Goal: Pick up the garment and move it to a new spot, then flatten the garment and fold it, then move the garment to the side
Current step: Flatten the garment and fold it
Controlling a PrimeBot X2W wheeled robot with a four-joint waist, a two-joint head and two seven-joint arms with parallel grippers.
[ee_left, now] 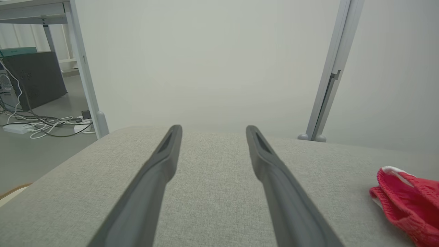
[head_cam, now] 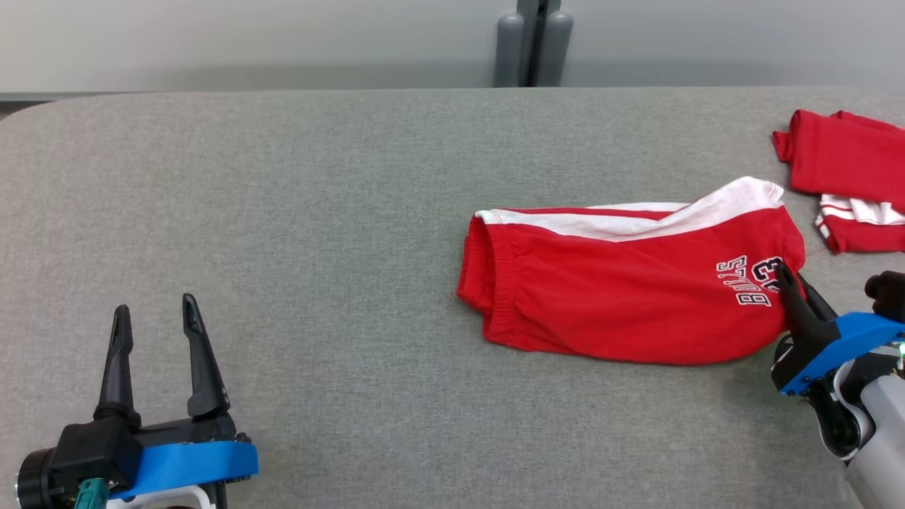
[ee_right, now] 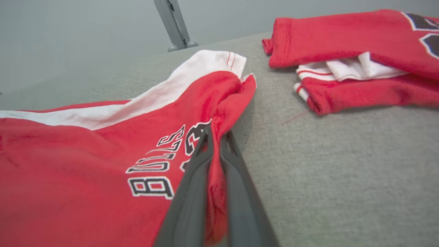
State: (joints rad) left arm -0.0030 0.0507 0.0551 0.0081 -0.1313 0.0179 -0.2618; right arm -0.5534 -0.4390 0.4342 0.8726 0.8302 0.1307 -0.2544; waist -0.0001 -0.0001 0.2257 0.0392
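Shorts [head_cam: 629, 297] in red lie folded on the grey table [head_cam: 283, 212], right of centre. My right gripper [head_cam: 786, 274] is closed on their edge beside the print, I think for folding that end over; my left gripper [head_cam: 155, 304] rests wide open, unneeded.

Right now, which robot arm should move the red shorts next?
Right. The right gripper is pinched shut on the red shorts by the lettering; the left gripper sits open, far away over the table.

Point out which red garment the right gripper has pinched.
The red shorts printed BULLS, mid-table; the right gripper clamps their edge. The folded red pile lies apart.
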